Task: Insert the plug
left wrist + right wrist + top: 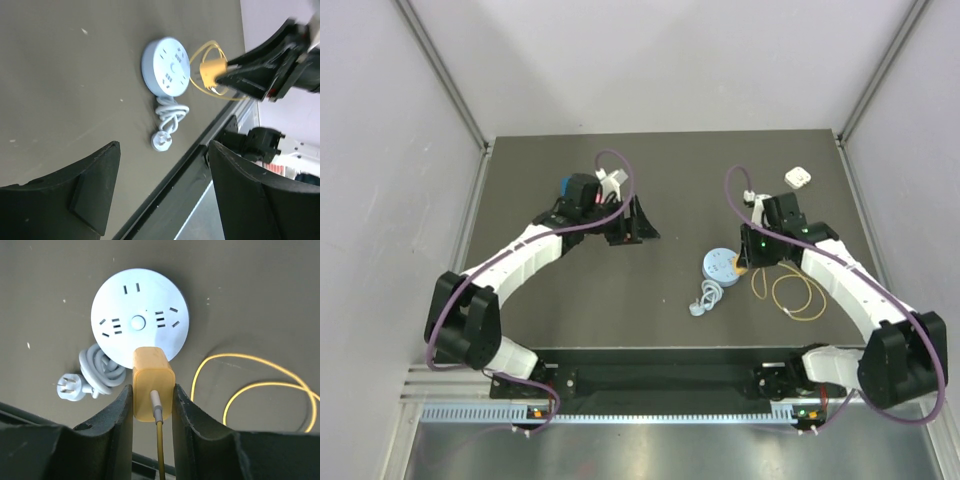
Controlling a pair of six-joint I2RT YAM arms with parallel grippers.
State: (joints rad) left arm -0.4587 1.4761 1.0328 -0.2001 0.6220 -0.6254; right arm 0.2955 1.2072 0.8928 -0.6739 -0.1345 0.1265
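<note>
Dark counter [650,180] below us, and our right hand [153,395] pinches the plug [210,70] by its flat sides, close by the disc [140,322]. We judge it light, rigid, a bit slick; its wire [250,370] trails limp. Our left hand [165,185] gapes wide, empty.

Small yellow blocky plug [150,374], thin wire [160,445] trailing, gripped by right pincer [152,391].

One plug [150,377], one socket disc [140,302], one white block [798,177]
</note>
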